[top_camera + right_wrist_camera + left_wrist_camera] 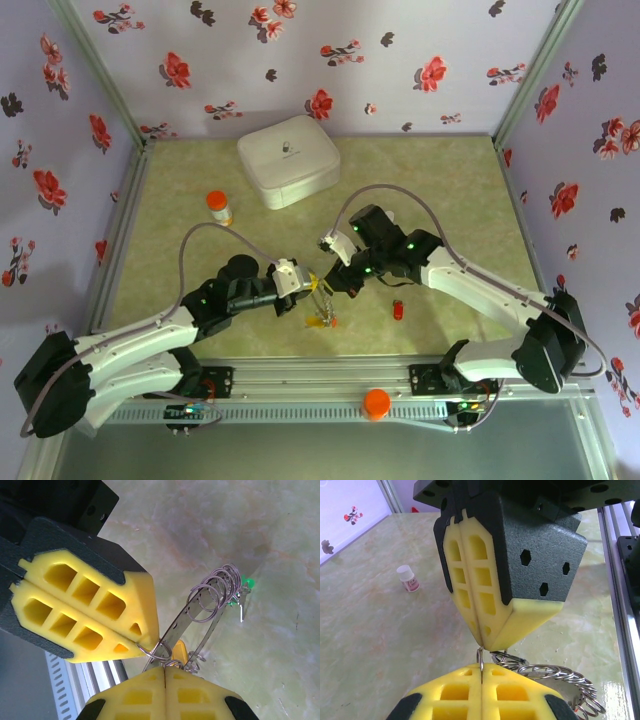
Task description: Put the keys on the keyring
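The keyring (200,611) is a thin metal band loop carrying several small split rings, held up off the table between both grippers. My left gripper (482,669) is shut on a small split ring (480,656) at the band's near end. My right gripper (165,670) is shut too, pinching the same cluster of rings, its tips just short of the left gripper's tips (135,605). A yellow key (179,652) hangs just behind the pinch and a green key (245,584) at the band's far end. From above, orange and yellow keys (323,319) dangle below the grippers. One red key (399,310) lies on the table.
An orange-capped pill bottle (219,207) stands at the left of the table, and a white rounded case (288,160) lies at the back. An orange knob (376,402) sits on the front rail. Patterned walls close in three sides.
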`<state>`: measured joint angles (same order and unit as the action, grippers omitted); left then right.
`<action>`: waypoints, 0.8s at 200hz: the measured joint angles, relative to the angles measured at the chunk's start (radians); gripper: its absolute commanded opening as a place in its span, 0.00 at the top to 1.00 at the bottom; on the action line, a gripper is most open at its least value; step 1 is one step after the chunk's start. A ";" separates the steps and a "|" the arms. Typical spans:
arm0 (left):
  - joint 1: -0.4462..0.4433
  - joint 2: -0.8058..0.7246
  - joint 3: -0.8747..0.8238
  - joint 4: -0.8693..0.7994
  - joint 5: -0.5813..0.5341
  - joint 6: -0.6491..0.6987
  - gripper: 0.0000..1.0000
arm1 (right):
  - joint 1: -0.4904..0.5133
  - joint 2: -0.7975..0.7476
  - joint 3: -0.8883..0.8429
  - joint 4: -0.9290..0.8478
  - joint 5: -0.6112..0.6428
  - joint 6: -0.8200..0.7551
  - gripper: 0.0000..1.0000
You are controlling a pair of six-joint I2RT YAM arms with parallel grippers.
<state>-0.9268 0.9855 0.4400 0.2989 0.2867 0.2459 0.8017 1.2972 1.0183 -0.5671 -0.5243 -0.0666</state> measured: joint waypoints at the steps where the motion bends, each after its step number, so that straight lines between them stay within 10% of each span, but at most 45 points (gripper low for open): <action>1: 0.000 0.000 0.000 0.000 0.000 0.000 1.00 | 0.000 0.000 0.000 0.000 0.000 0.000 1.00; 160: 0.000 -0.008 -0.006 0.000 0.001 0.014 1.00 | -0.010 -0.013 0.000 0.001 -0.018 0.017 1.00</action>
<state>-0.9268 0.9775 0.4343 0.2989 0.2878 0.2596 0.7918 1.2846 1.0183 -0.5663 -0.5423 -0.0494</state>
